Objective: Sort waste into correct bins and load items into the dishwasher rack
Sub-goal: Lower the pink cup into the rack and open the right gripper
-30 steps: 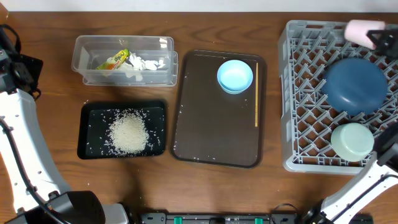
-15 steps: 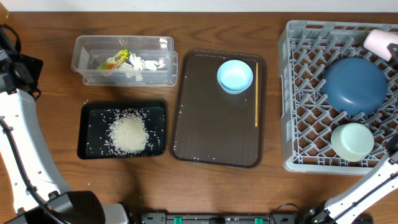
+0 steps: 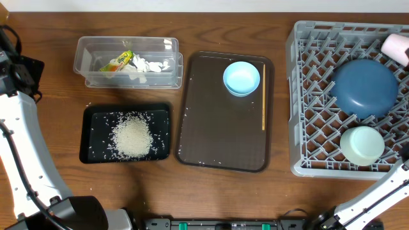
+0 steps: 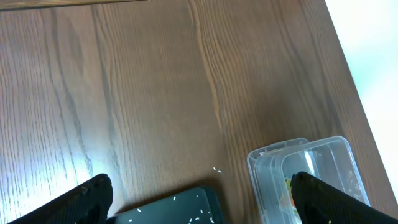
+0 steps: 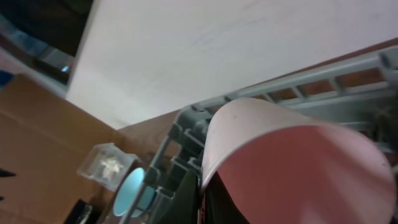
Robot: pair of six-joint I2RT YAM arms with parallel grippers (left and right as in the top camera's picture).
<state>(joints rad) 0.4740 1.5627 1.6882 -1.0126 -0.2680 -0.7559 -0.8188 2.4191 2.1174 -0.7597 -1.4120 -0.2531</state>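
Observation:
My right gripper (image 5: 202,199) is shut on the pink-white cup (image 3: 396,45), held over the far right corner of the grey dishwasher rack (image 3: 307,96); the cup fills the right wrist view (image 5: 292,168). The rack holds the dark blue plate (image 3: 364,86) and a pale green bowl (image 3: 362,145). A light blue bowl (image 3: 241,78) and a wooden chopstick (image 3: 263,96) lie on the brown tray (image 3: 217,134). The clear container (image 3: 86,61) holds the wrapper (image 3: 118,62) and tissue (image 3: 148,66). Rice (image 3: 132,137) lies in the black tray (image 3: 92,115). My left gripper (image 4: 202,205) is open and empty above the table's left side.
The brown tray sits between the two bins and the rack. A few rice grains lie on the wood by the black tray (image 4: 180,208). The left arm runs along the table's left edge. The rack reaches the right edge of the overhead view.
The pink cup in my right gripper has moved right and slightly nearer, toward the rack's right edge. The left arm has not moved.

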